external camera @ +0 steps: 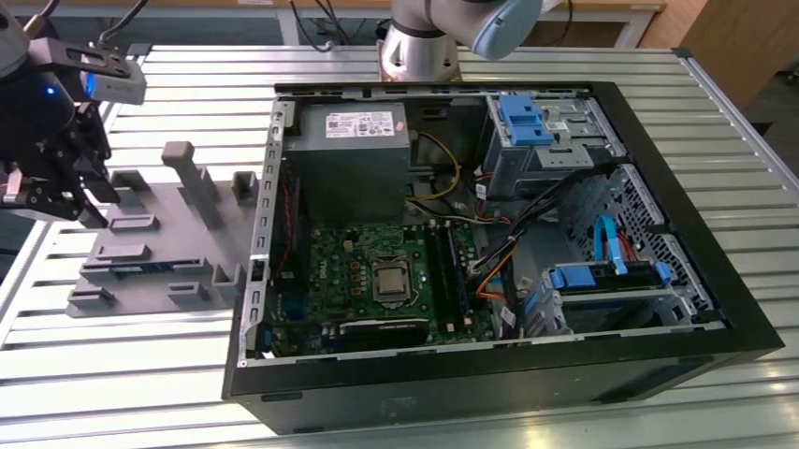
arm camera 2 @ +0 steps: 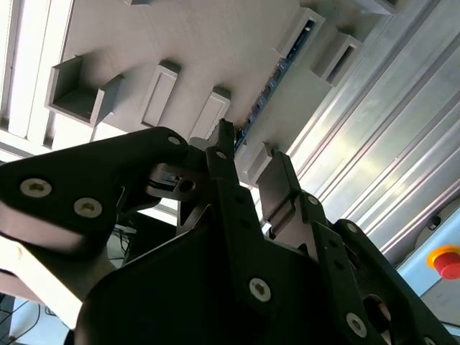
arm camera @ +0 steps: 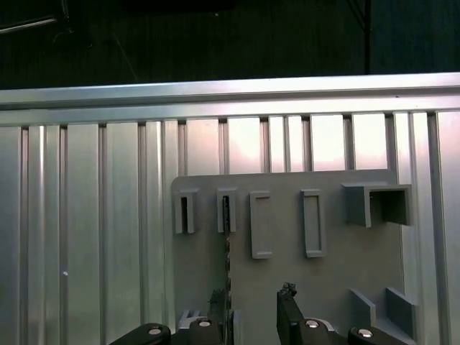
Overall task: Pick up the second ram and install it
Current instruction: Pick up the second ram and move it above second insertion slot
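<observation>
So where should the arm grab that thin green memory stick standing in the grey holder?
Probably by its free long edge, near the middle, coming straight down with one finger on each flat face. The second ram stands on edge in a slot of the grey fixture, whose posts wall in its ends and lower part. The gripper hangs open above the fixture.

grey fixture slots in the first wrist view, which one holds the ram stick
The narrow slot with the dark green second ram running out of it toward the end effector; the other slots hold no strip.
</observation>
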Tool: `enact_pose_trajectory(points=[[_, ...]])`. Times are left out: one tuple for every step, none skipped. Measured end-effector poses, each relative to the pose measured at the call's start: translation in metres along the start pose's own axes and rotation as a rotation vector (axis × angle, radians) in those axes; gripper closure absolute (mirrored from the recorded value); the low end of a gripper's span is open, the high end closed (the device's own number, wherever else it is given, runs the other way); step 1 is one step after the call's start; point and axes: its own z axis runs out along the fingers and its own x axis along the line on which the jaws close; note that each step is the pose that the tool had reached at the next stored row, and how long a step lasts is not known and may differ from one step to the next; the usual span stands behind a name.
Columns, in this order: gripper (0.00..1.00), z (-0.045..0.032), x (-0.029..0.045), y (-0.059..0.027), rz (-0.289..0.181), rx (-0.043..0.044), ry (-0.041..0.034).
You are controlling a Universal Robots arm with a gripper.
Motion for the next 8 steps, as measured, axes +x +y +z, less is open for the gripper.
enact_pose_trajectory(points=[[0.59, 0.0012, 0.0, 0.0, 0.0, 0.0, 0.0005], [0.59, 0.0025, -0.0001, 0.0, 0.0, 0.0, 0.0008], [0.59, 0.0041, -0.0001, 0.0, -0.001, 0.0, 0.0011], [0.59, 0.0057, 0.0, -0.0001, -0.002, 0.0001, 0.0012], [0.59, 0.0072, 0.0, 0.0, -0.003, 0.0001, 0.0013], [0.59, 0.0086, 0.0, 0.0, -0.005, 0.0001, 0.0013], [0.59, 0.0101, 0.0, -0.0001, -0.006, 0.0002, 0.0013], [0.59, 0.0115, 0.0, -0.0001, -0.006, 0.0002, 0.0013]])
